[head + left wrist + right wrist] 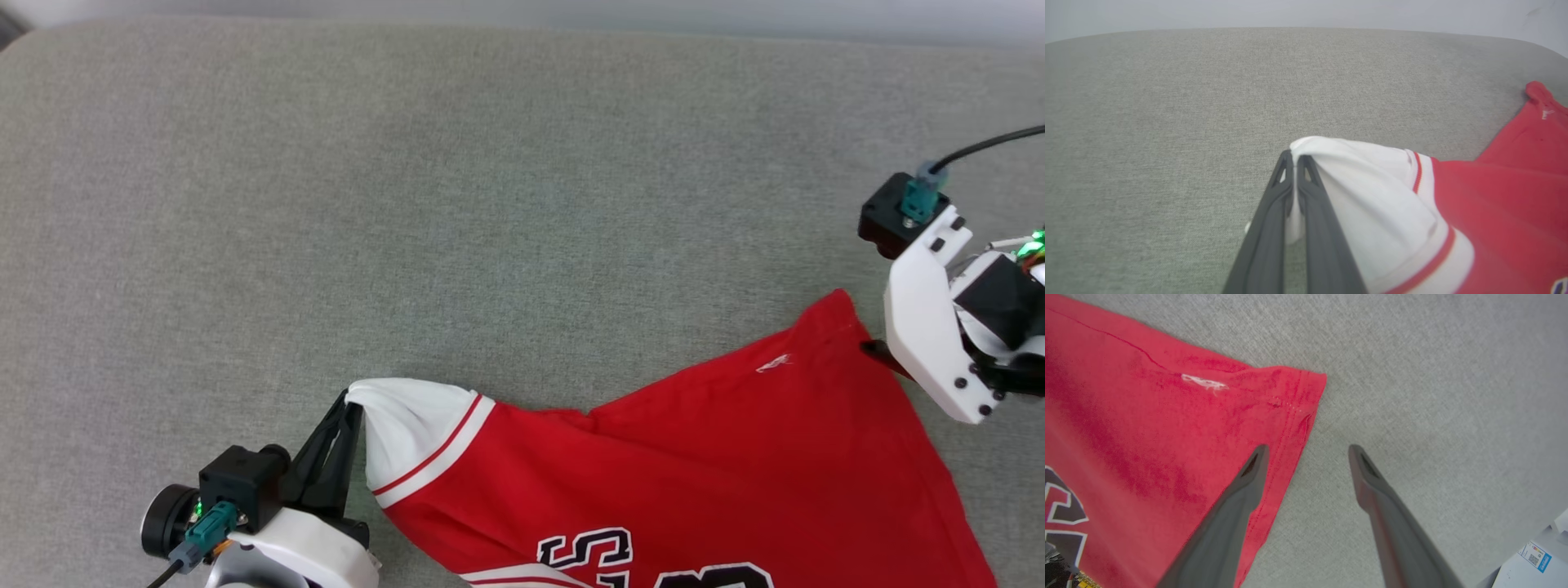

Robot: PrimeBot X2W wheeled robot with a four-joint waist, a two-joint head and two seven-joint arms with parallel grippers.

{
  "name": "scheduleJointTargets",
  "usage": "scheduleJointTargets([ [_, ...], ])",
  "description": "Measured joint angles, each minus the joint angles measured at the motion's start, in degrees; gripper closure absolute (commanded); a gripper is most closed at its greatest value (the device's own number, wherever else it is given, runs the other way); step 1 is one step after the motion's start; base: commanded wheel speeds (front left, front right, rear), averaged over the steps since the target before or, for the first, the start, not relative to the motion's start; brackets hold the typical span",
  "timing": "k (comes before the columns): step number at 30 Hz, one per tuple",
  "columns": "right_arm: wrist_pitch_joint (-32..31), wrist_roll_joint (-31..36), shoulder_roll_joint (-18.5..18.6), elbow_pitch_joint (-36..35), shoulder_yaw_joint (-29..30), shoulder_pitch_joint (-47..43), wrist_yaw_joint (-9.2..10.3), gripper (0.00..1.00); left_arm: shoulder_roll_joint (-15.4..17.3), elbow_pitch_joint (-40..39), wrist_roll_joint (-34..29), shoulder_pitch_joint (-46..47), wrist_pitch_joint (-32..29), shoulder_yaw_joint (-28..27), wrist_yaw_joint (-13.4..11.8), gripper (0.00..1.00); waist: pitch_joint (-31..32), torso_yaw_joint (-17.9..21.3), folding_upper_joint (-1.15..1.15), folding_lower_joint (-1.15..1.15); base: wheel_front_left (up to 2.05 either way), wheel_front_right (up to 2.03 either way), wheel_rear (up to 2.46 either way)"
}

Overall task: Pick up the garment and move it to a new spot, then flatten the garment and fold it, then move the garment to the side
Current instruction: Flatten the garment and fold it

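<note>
- Jaws, left gripper (1294, 157): pressed together and pinching the tip of the white sleeve (1363, 188). The cloth bunches to a peak at the fingertips.
- The shirt (694, 457) lies on the grey cushion (490, 204), low in the head view. It is print side up, with the number cut off by the bottom edge.
- Its long axis runs from the pinched sleeve at left up to the red hem corner (837, 306) at right. The top edge between them sags and is not taut.
- Jaws, right gripper (1307, 451): spread wide, holding nothing. One finger is over red cloth, the other over bare cushion, and the side hem runs between them.
- The hem corner lies just ahead of those fingertips. Height above the cloth cannot be told.
- Judgement: the right arm is much nearer that corner. With the hem already between the jaws, a grasp needs a drop rather than a sideways shift.
</note>
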State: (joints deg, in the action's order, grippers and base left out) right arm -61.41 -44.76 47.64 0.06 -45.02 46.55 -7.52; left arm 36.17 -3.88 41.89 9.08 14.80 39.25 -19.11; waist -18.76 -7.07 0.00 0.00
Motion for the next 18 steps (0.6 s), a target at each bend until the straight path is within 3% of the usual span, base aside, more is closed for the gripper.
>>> scheduleJointTargets([
  [11, 4.26, -1.15, -3.35, 9.96, -10.57, 4.54, 0.01, 0.00, -2.55, 2.03, -1.09, 2.54, 0.02, 0.05, 1.62, 1.00, -4.51, -2.06, 0.00, 0.00, 0.00, 0.00, 0.00],
  [12, 4.63, -1.80, -3.34, 10.36, -11.20, 4.81, 0.01, 0.92, -2.65, 2.25, -1.21, 2.72, 0.04, 0.03, 1.78, 1.00, -4.61, -2.18, 0.00, 0.00, 0.00, 0.00, 0.00],
  [13, 5.43, -1.83, -3.22, 10.47, -11.93, 5.14, 0.02, 1.00, -2.70, 2.53, -1.27, 2.85, 0.07, 0.01, 1.93, 1.00, -4.60, -2.21, 0.00, 0.00, 0.00, 0.00, 0.00],
  [18, 12.14, -3.09, -3.72, 11.57, -14.38, 5.54, 0.02, 1.00, -3.09, 4.05, -1.09, 2.70, 0.08, 0.02, 2.47, 1.00, -2.81, -1.86, 0.00, 0.00, 0.00, 0.00, 0.00],
])
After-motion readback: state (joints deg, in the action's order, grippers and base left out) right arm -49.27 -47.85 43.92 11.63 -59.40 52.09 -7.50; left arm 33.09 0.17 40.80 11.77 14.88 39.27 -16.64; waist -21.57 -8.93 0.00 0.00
